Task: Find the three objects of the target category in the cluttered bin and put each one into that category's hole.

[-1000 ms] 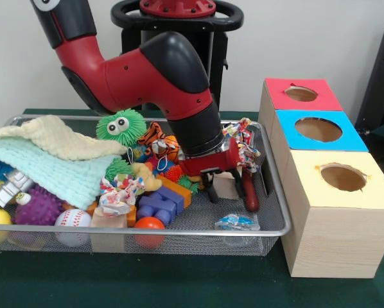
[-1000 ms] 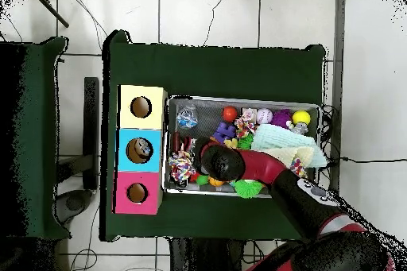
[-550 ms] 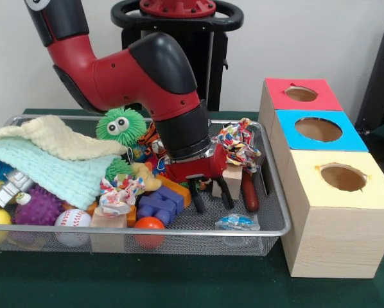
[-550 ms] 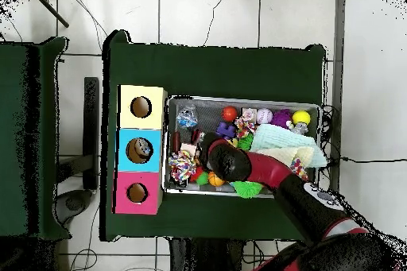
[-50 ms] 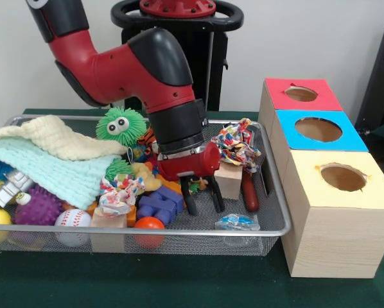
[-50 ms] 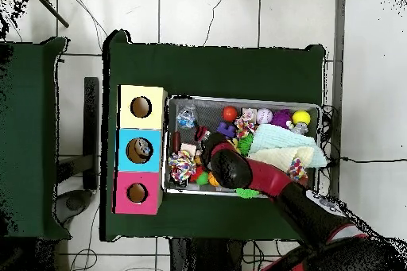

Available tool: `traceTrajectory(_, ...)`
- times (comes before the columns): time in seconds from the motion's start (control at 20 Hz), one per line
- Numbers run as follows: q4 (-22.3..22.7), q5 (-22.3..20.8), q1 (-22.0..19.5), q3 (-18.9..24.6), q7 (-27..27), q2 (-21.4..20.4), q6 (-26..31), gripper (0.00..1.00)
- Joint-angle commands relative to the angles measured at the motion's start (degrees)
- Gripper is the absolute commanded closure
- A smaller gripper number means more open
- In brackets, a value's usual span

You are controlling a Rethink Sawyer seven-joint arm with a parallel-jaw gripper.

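Tabletop (image 5: 198, 285) under green cloth carries a wire bin (image 5: 277, 226) heaped with toys, and hard against the bin's right side stands a row of three boxes, red (image 5: 277, 97), blue (image 5: 291, 140) and yellow (image 5: 320, 192), each with a hole on top, set close so a lifted object has only a short carry. Red arm (image 5: 147, 70) reaches steeply down into the bin's middle, holding the claw (image 5: 201, 200) low over bare mesh near the front rim with fingers apart and nothing between them, likely searching for a pick. Target category is not evident; a wooden block (image 5: 229, 179) sits just beside the claw toward the bin's right end, with purple bricks (image 5: 158, 204) on its other side.
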Motion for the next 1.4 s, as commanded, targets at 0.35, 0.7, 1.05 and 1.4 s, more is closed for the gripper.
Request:
traceTrajectory(0.35,1.1,5.2,3.6,-4.6,10.1,-1.0,-0.7,0.00)
traceTrajectory(0.7,-0.4,4.0,3.6,-4.2,7.2,0.6,3.2,0.00)
traceTrajectory(1.05,-1.0,3.6,4.0,-2.9,6.9,2.1,3.1,0.00)
traceTrajectory(1.4,-1.0,3.7,4.4,-3.6,6.8,1.9,3.1,0.00)
